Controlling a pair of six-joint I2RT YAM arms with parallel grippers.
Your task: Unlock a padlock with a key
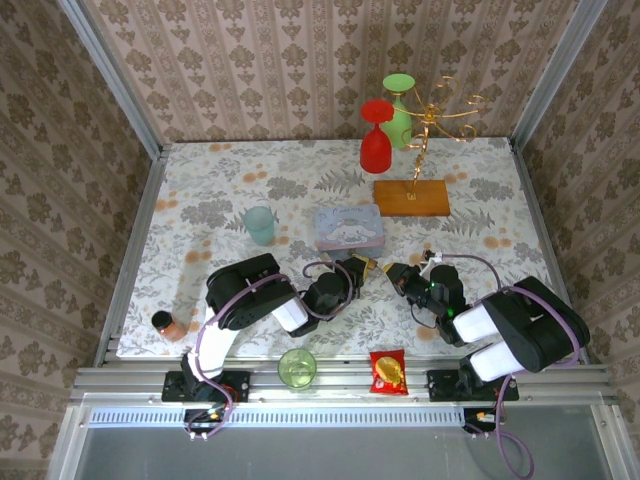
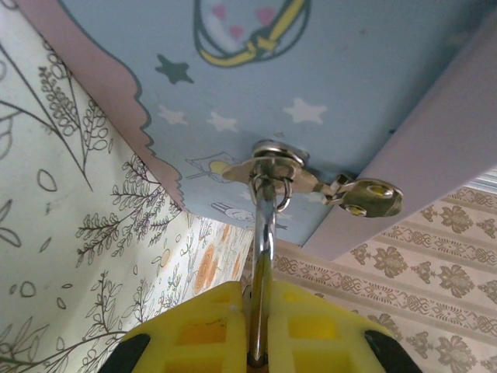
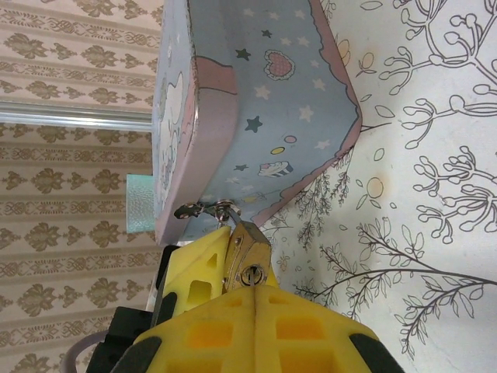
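The small brass padlock (image 3: 248, 256) hangs by its silvery shackle (image 2: 264, 225) from the hasp (image 2: 276, 159) of a blue cartoon tin (image 1: 349, 227). My left gripper (image 2: 260, 353) is shut on the padlock, its yellow fingers (image 3: 194, 272) pressed to both sides of it. My right gripper (image 3: 255, 299) is shut right under the keyhole (image 3: 251, 273), which faces it. A thin sliver of the key shows between the keyhole and the pad seam; the rest of the key is hidden between the pads. Both grippers meet just in front of the tin (image 1: 367, 266).
A teal cup (image 1: 260, 224) stands left of the tin. A green cup (image 1: 297, 368) and a red snack packet (image 1: 388, 371) lie at the near edge, a spice jar (image 1: 168, 325) at the near left. Red (image 1: 376, 140) and green (image 1: 399, 110) goblets and a gold stand (image 1: 412, 197) are at the back.
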